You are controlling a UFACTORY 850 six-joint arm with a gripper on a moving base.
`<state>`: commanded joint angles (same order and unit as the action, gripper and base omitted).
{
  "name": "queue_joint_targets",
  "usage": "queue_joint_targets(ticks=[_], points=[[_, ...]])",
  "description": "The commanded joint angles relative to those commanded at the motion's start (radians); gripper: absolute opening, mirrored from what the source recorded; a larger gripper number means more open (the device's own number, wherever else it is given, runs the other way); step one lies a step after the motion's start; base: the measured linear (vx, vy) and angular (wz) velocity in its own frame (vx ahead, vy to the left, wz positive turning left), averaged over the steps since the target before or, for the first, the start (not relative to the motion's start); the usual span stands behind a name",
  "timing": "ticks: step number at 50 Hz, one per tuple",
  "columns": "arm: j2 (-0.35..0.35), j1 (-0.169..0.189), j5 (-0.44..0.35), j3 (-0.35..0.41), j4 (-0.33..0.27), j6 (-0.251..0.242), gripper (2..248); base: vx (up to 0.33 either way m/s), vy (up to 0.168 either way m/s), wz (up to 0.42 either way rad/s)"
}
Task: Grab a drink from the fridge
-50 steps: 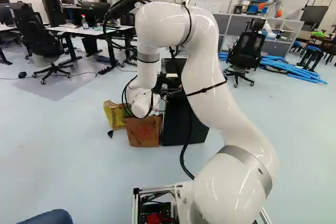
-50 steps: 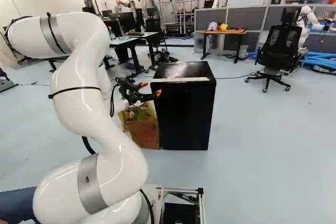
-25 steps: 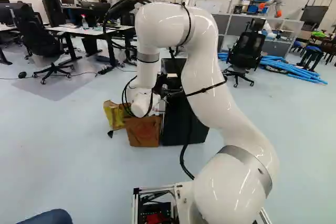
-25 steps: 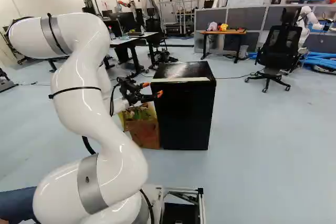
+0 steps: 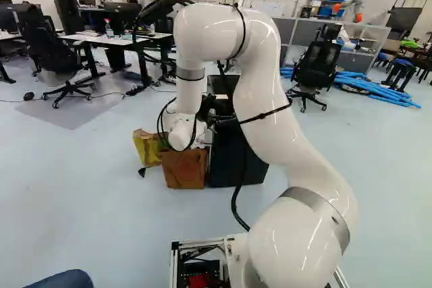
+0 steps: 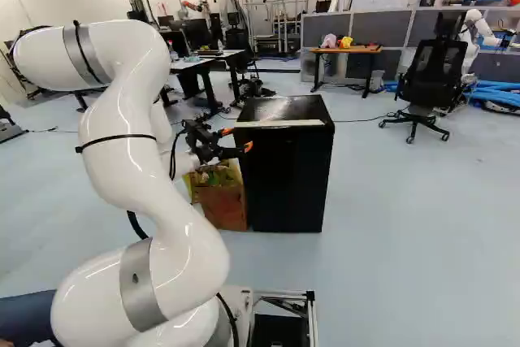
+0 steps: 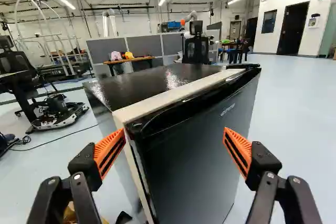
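Left base view, black boxy fridge (image 5: 226, 156) behind the white arm (image 5: 263, 92), brown paper bag (image 5: 183, 170) beside it; right base view, black gripper (image 6: 236, 139) near the fridge; wrist view, orange-padded jaws wide apart, fridge ahead.

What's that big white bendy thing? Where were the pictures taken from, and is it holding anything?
That's a robot arm. It's meant to fetch a drink from the black fridge. Two pictures come from cameras behind the arm, one on each side. The third comes from its wrist, looking past its jaws, which work like a finger and thumb with orange pads. They're wide open and hold nothing. The fridge stands on the floor, with a brown bag and a yellow one beside it.
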<state>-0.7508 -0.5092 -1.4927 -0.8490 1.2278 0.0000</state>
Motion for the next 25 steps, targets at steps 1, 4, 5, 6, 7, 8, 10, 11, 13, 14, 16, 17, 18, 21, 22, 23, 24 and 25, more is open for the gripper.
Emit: queue_joint_targets(ticks=[1, 4, 5, 6, 7, 8, 10, 11, 13, 14, 16, 17, 18, 21, 22, 23, 24, 25], points=[[0.0, 0.0, 0.0, 0.0, 0.0, 0.0, 247, 0.0, 0.0, 0.0], [0.0, 0.0, 0.0, 0.0, 0.0, 0.0, 247, 0.0, 0.0, 0.0], [0.0, 0.0, 0.0, 0.0, 0.0, 0.0, 247, 0.0, 0.0, 0.0], [0.0, 0.0, 0.0, 0.0, 0.0, 0.0, 247, 0.0, 0.0, 0.0], [0.0, 0.0, 0.0, 0.0, 0.0, 0.0, 247, 0.0, 0.0, 0.0], [0.0, 0.0, 0.0, 0.0, 0.0, 0.0, 247, 0.0, 0.0, 0.0], [0.0, 0.0, 0.0, 0.0, 0.0, 0.0, 247, 0.0, 0.0, 0.0], [0.0, 0.0, 0.0, 0.0, 0.0, 0.0, 247, 0.0, 0.0, 0.0], [0.0, 0.0, 0.0, 0.0, 0.0, 0.0, 247, 0.0, 0.0, 0.0], [0.0, 0.0, 0.0, 0.0, 0.0, 0.0, 247, 0.0, 0.0, 0.0], [0.0, 0.0, 0.0, 0.0, 0.0, 0.0, 247, 0.0, 0.0, 0.0], [0.0, 0.0, 0.0, 0.0, 0.0, 0.0, 247, 0.0, 0.0, 0.0], [0.0, 0.0, 0.0, 0.0, 0.0, 0.0, 247, 0.0, 0.0, 0.0], [0.0, 0.0, 0.0, 0.0, 0.0, 0.0, 247, 0.0, 0.0, 0.0], [0.0, 0.0, 0.0, 0.0, 0.0, 0.0, 247, 0.0, 0.0, 0.0], [0.0, 0.0, 0.0, 0.0, 0.0, 0.0, 247, 0.0, 0.0, 0.0], [0.0, 0.0, 0.0, 0.0, 0.0, 0.0, 247, 0.0, 0.0, 0.0], [0.0, 0.0, 0.0, 0.0, 0.0, 0.0, 247, 0.0, 0.0, 0.0]])
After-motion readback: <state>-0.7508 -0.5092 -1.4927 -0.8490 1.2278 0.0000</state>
